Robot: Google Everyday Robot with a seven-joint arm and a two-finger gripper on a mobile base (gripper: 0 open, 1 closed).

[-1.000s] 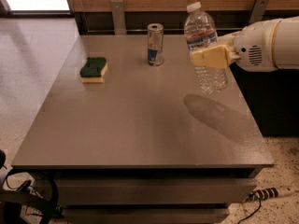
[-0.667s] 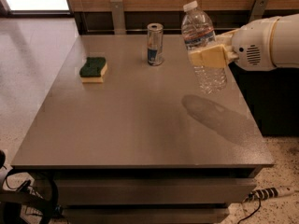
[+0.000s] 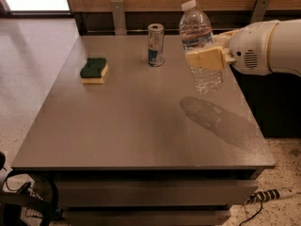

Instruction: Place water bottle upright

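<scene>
Item: clear ribbed plastic water bottle [image 3: 194, 28] with a white cap and a red-and-white label band.
Location: right of the slim silver-and-blue metal can [image 3: 155, 45], near it but not touching. It is held in the air with its base off the flat grey tabletop [image 3: 131, 126].
Attitude: close to upright. The cap leans a little toward the can and the base swings away from it.
Change: over the last second the water bottle and its holder have crept slightly toward the can. Height and lean look much as they did.
Meaning for task: judged to be the carrying and positioning step. No descent is evident, so setting the bottle down remains to be done.
Holder: cream-fingered two-finger gripper [image 3: 203, 58] on a white rounded arm [image 3: 268, 44] that reaches in from the side away from the can.
Gripper state: pinching the water bottle at mid-body just under the label band, spread only as wide as the bottle.
Contact: the gripper touches the bottle alone, not the can or the tabletop.
Shadow: a dark elongated shadow [image 3: 211, 119] on the tabletop, right of the can and nearer the front edge. It lies apart from the bottle's base, consistent with the bottle hanging clear.
Also present: green-topped yellow rectangular sponge [image 3: 94, 69], left of the can and well apart.
Outstanding: correct the lean, lower the bottle until its base sits flat, then release.
Risk: releasing while it leans could tip the bottle toward the can.
</scene>
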